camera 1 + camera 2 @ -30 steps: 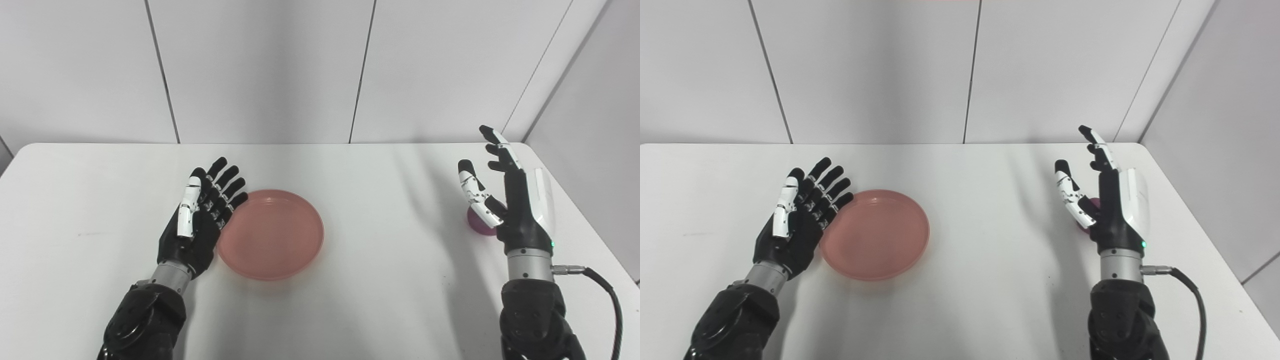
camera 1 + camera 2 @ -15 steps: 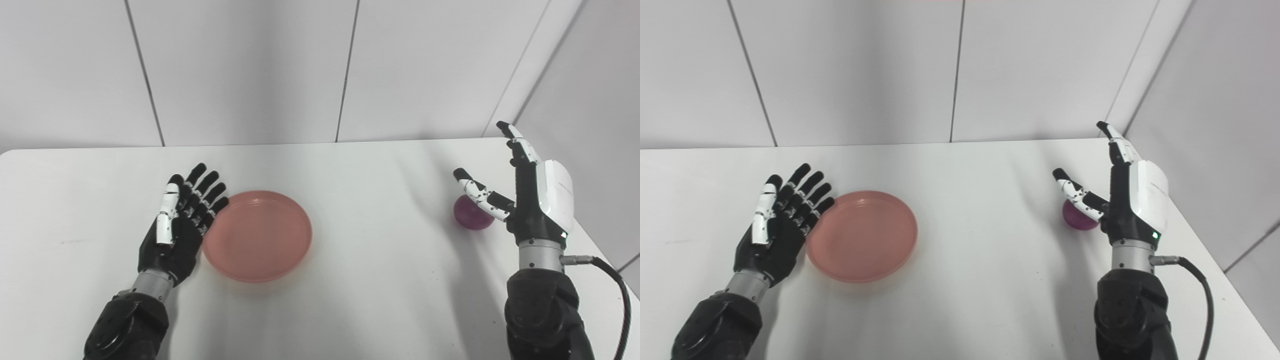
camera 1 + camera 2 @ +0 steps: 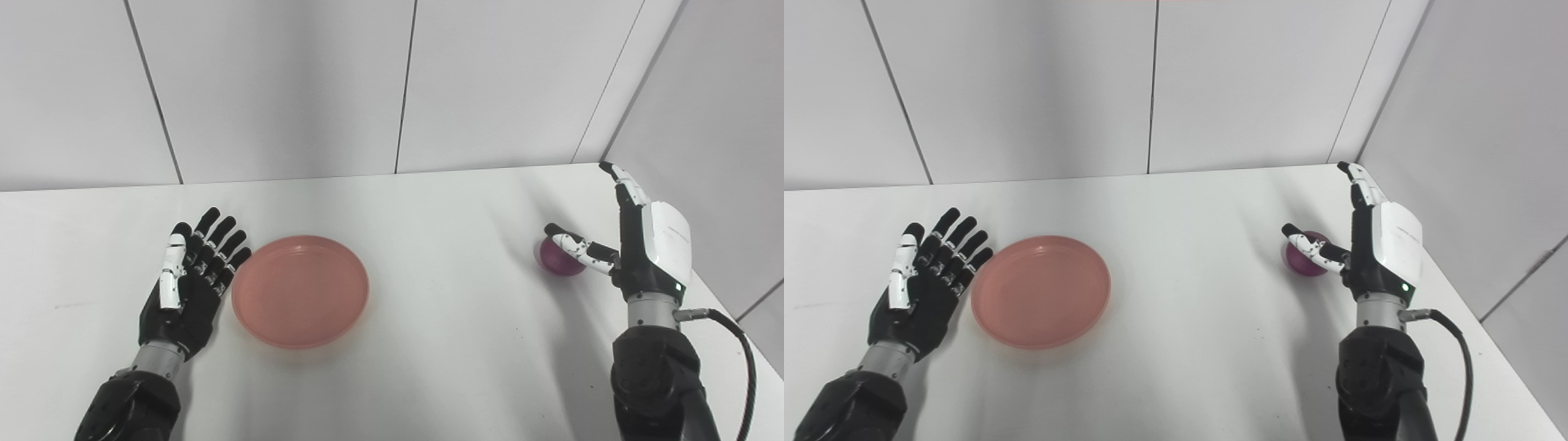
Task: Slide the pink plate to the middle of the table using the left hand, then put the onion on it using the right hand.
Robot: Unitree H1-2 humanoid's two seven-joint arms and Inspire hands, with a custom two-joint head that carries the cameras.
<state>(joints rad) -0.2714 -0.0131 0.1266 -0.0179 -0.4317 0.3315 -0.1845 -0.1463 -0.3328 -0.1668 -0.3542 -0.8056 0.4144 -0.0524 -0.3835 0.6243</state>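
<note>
**Step in hand: R hand closes on onion; plate sits left of centre**

Status: pink plate (image 3: 300, 291) lies flat on the tabletop (image 3: 441, 331), left of centre. Left hand (image 3: 190, 278) rests palm-up just beside the plate's left rim, fingers spread, holding nothing; contact w/ rim cannot be told. Onion (image 3: 558, 258) sits on the tabletop near the right edge. Right hand (image 3: 637, 245) stands upright beside it, fingers spread and extended, thumb laid across the onion's near side. No grasp yet.

Procedure (judgement):
- Plate looks short of the middle; nudge the rim rightward w/ left fingertips, low and flat, to avoid tipping it.
- Onion is round and likely to roll. Bring fingers around the far side before closing; oppose w/ thumb.
- Close evenly, then lift straight up.
- Carry over the plate centre, lower to contact, then release.
</note>
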